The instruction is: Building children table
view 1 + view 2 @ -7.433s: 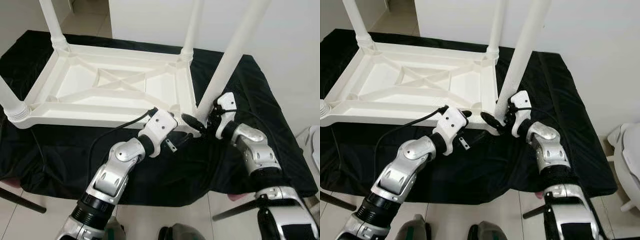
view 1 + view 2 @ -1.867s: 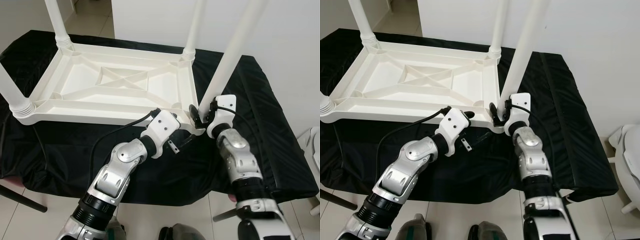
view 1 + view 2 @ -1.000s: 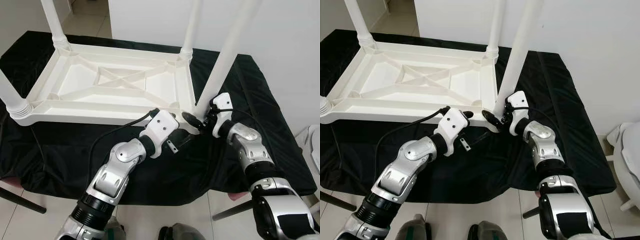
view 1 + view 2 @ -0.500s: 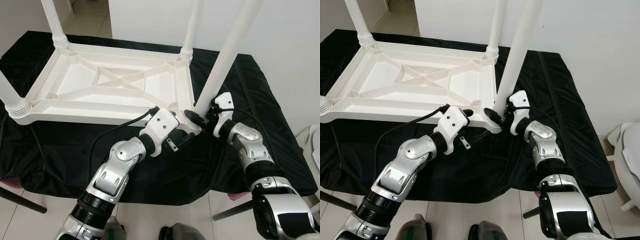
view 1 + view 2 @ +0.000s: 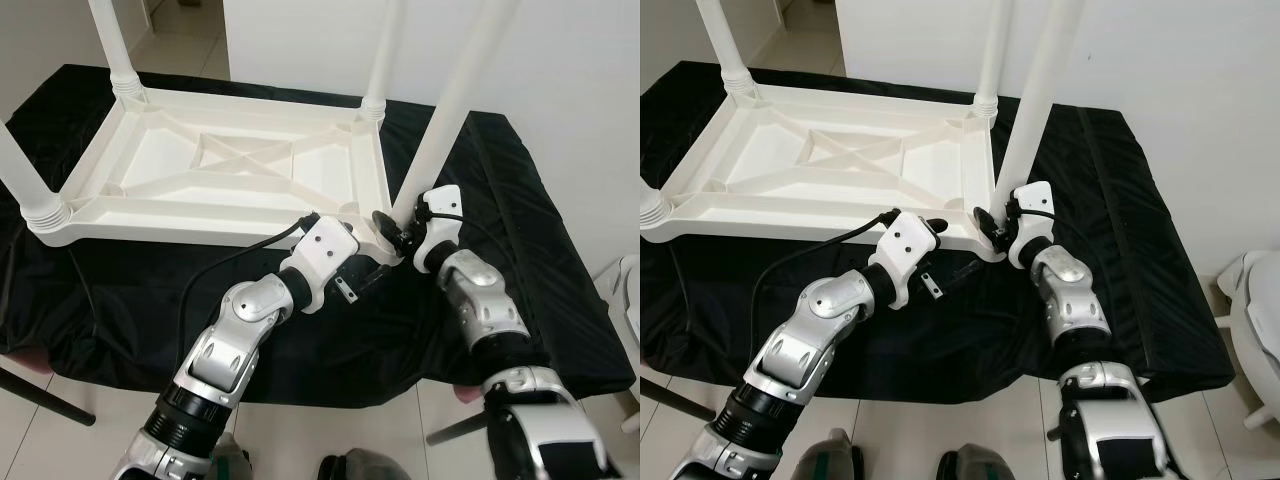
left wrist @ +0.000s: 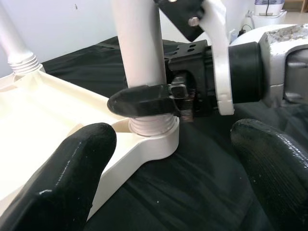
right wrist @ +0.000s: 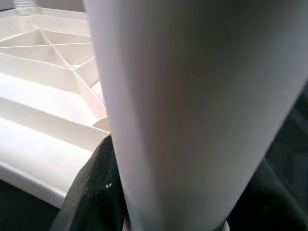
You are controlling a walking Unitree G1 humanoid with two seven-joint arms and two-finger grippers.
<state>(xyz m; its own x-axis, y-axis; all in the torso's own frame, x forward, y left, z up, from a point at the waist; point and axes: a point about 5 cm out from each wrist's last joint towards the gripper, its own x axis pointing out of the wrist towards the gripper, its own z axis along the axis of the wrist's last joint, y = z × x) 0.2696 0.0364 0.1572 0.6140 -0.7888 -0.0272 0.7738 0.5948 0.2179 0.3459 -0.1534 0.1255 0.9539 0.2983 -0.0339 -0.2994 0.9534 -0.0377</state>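
Gripping table leg base, right fingers, left fingers spread nearby

You're looking at two silver, segmented arms with black joint rings. Each white wrist housing carries a looping black cable (thickest on the left). The left gripper and right gripper have matte black fingers.
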